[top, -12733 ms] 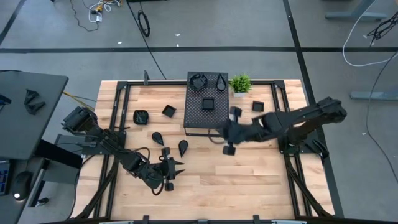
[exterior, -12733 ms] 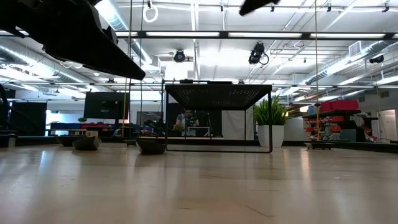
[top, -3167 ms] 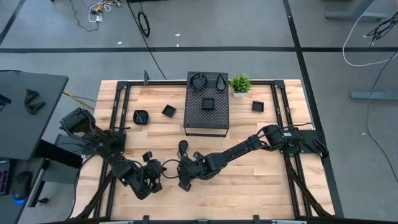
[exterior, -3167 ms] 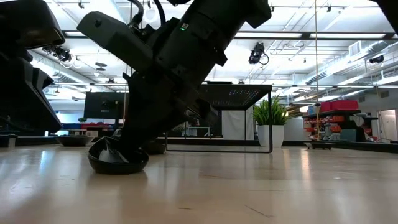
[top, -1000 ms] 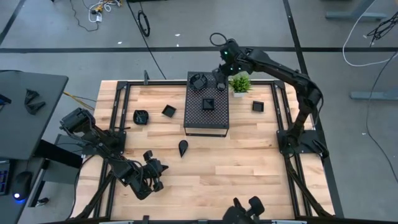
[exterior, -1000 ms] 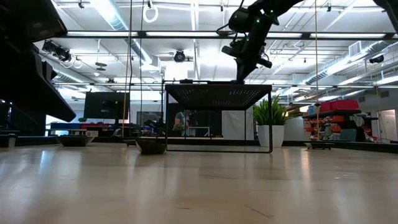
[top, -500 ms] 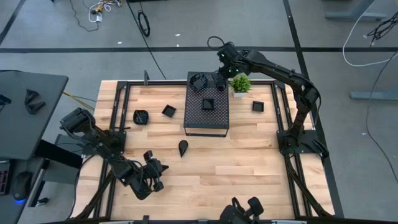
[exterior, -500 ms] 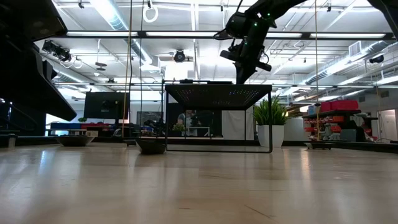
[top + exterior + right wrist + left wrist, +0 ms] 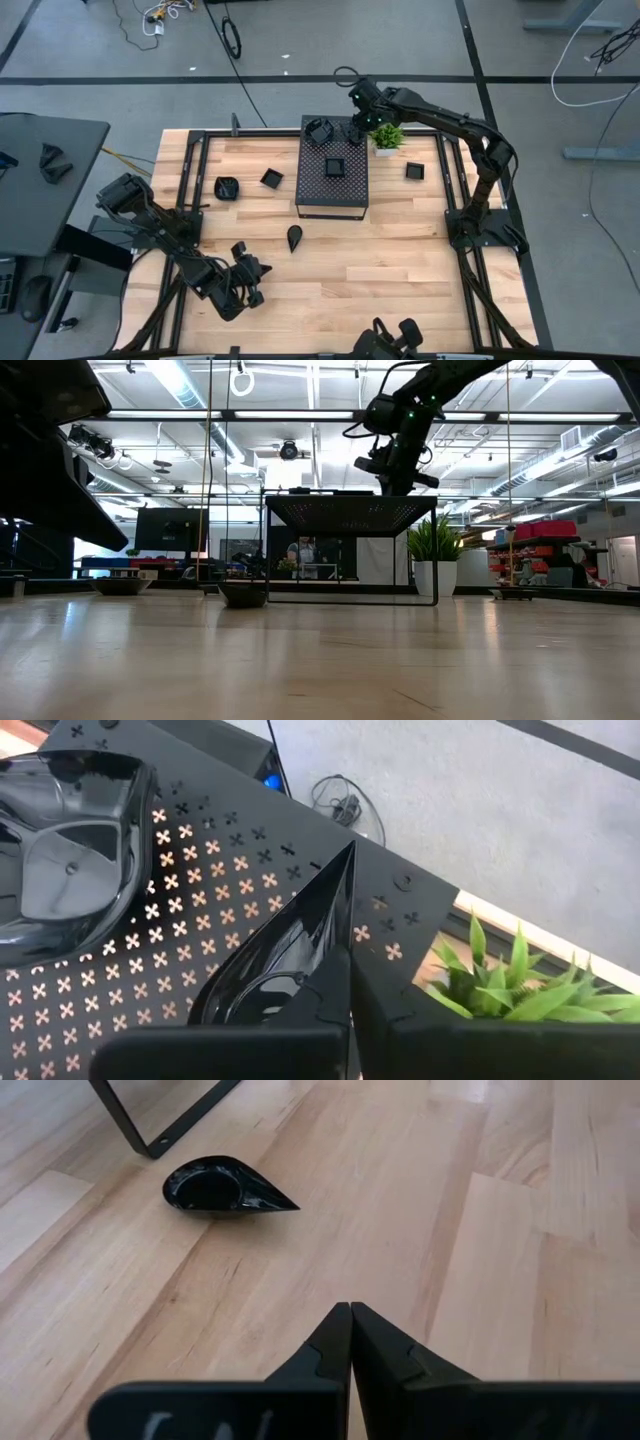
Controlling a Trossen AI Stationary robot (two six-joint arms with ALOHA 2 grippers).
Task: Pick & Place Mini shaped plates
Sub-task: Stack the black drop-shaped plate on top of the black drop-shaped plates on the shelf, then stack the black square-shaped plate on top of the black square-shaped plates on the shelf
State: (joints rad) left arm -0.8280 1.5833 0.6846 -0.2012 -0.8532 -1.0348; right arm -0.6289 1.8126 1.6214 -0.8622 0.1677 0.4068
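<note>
No readable text, labels, brands, numbers or signs anywhere in views.

The little plates are shiny black, like the teardrop plate on the light brown wooden table. The box is black with a pattern of tiny cross-shaped holes. The small plant is bright green. The floor is grey with dark lines
</note>
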